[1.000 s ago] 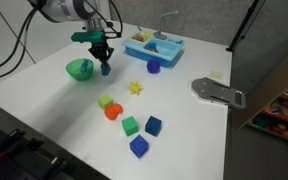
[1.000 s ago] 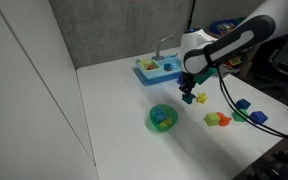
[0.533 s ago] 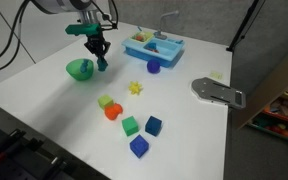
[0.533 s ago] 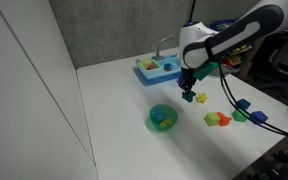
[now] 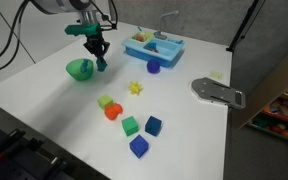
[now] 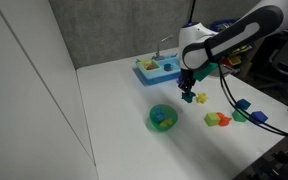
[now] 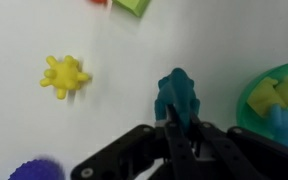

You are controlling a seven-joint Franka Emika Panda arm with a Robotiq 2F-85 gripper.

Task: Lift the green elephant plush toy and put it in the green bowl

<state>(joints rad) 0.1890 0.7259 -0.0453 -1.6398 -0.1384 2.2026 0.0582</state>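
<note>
Black end effector (image 7: 177, 128) pressed together on the near end of the small dark teal-green plush elephant toy (image 7: 179, 95), pinching it from both sides. Hangs lifted clear of the white table (image 5: 44, 100), just beside the round bright green bowl (image 7: 246, 112) but not above its opening.

Judged to be the carry step: grasp and lift done, placing not yet done. Calls next for a short sideways shift until over the bowl, then lowering and spreading the fingers.

Long axis of the toy roughly upright, running straight out from the fingers, free end pointing down toward the table. Yellow star-shaped toy (image 7: 64, 76) well apart, on the side away from the bowl.
</note>
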